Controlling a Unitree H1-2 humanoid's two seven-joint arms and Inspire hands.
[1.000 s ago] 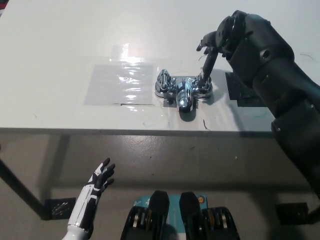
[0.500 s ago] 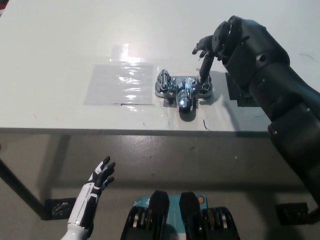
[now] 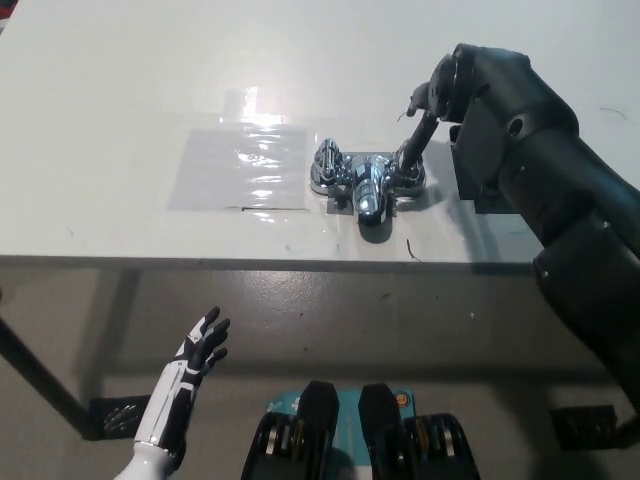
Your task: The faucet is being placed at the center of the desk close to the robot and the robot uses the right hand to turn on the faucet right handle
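Head view, the only one available: the faucet (image 3: 365, 182), a chrome fitting with a short spout pointing toward the near edge, stands on the white counter (image 3: 130, 80) at about mid-width and close to the near edge, which puts it within the robot's reach as the task requires. Its base rests just right of a clear sheet (image 3: 240, 165) lying flat on the surface. The left handle (image 3: 325, 157) is untouched. The right handle (image 3: 416, 142) is chrome like the left. The black right hand (image 3: 448, 85) is just above this handle, the arm coming in from the near right over a dark patch (image 3: 468, 180) on the counter. A dark finger of the hand reaches down to the handle, presumably for swinging it; the hand is open, not clasped around the handle but at most pressed against it. In my judgement the turning step is in hand, but nothing shows whether the valve is open. The white left hand (image 3: 200, 345) is idle below the counter edge at the near left, over the floor (image 3: 420, 330), released with fingers spread, holding nothing.
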